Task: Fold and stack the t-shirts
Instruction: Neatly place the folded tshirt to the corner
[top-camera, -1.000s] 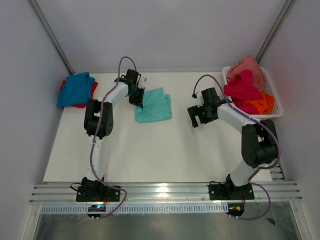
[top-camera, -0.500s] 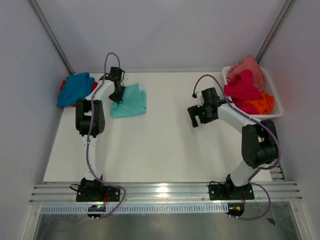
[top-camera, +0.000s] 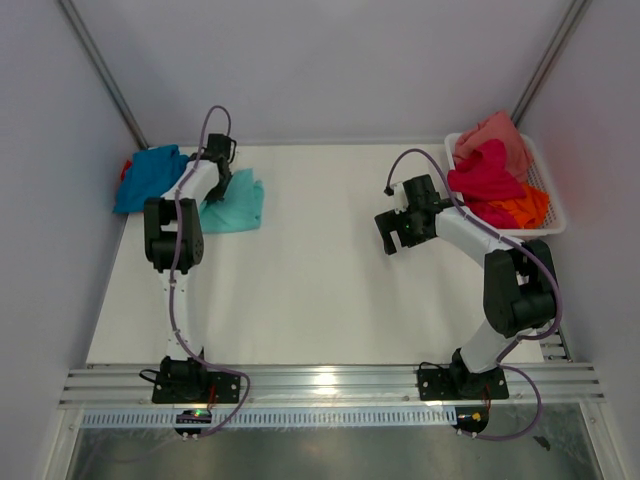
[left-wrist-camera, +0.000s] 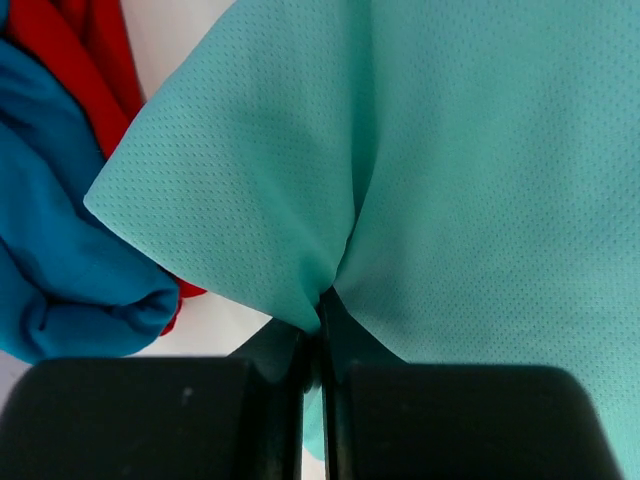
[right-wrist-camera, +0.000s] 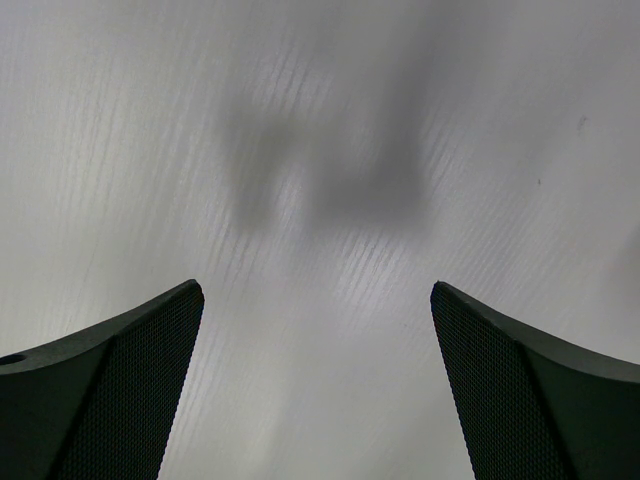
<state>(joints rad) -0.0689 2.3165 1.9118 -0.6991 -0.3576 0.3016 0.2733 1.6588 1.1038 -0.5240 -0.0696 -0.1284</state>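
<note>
**Left Arm Pinching the Mint-Teal T-Shirt Beside the Stack**

The left gripper (left-wrist-camera: 320, 305) is pinching the soft, finely perforated mint-teal t-shirt (top-camera: 238, 205). Its black jaws are pressing together on a gathered fold, and the cloth is fanning out from the pinch toward twelve o'clock in the left wrist view. In the top view the garment is lying as a rough folded bundle at about ten o'clock on the white table (top-camera: 320, 290). At its nine o'clock, the crumpled blue t-shirt (top-camera: 150, 175) is lying over the red t-shirt (top-camera: 127, 172). The arm is hiding the gap, so you cannot tell whether the mint cloth is touching that pile.

The right gripper (top-camera: 395, 232) is hanging over bare table at about two o'clock. Its jaws are standing wide and holding nothing. At its two o'clock, the white mesh basket (top-camera: 556, 205) is holding the magenta t-shirt (top-camera: 485, 175), the orange t-shirt (top-camera: 527, 208) and the salmon-pink t-shirt (top-camera: 497, 133).

Handling notes:
- You are probably dealing with a light, limp garment. It is likely to sag from a single pinch, and its layers are likely to slide over one another.
- Where you are regripping, be taking hold at a folded edge or corner and catching every layer. Holding only the top layer risks letting the fold open.
</note>
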